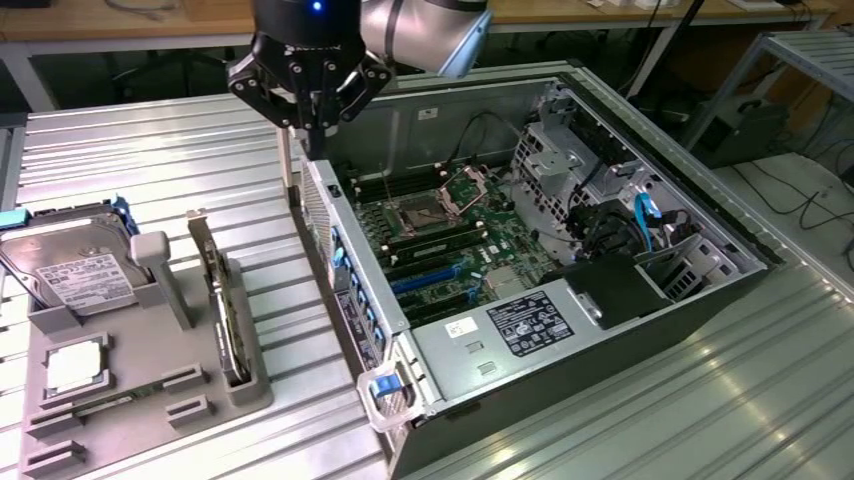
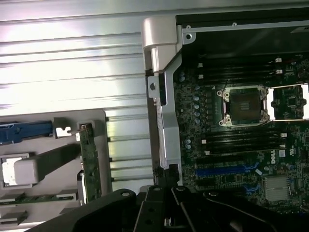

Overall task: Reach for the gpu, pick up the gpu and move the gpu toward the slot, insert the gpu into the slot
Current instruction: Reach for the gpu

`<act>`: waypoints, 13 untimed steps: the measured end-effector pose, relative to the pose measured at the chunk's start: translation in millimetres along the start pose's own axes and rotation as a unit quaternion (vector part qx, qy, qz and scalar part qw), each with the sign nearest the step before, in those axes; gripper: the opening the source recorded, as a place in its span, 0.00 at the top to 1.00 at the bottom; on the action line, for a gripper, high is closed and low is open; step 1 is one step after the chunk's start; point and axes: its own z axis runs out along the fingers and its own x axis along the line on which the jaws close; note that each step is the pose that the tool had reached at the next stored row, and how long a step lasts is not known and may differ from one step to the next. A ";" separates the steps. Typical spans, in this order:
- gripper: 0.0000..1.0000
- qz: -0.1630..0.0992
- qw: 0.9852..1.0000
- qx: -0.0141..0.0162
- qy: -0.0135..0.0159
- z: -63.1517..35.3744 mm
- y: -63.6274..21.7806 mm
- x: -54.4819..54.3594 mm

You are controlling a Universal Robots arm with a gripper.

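The exterior view looks down obliquely from high over the table and computer case. The wrist view faces straight down, nearer; both share the motherboard and gpu.

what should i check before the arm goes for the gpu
1. gpu standing on edge in the grey holder: ok
2. gripper empty: ok
3. gripper open for a grasp: not ok, shut
4. gripper above the gpu: not ok, it hangs over the case wall, with the gpu off to the exterior view's left
5. blue slot free of cards: ok
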 end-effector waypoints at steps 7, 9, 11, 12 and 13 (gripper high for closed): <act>0.89 0.000 1.000 0.000 0.000 -0.2 -0.6 8.0; 0.89 0.000 1.000 0.000 0.000 -0.2 -0.8 10.2; 0.89 0.000 1.000 0.000 0.000 -0.3 -0.9 12.3; 0.89 0.000 1.000 0.000 0.000 -0.3 -1.0 13.4; 0.89 0.000 1.000 0.000 0.000 -0.3 -1.1 14.7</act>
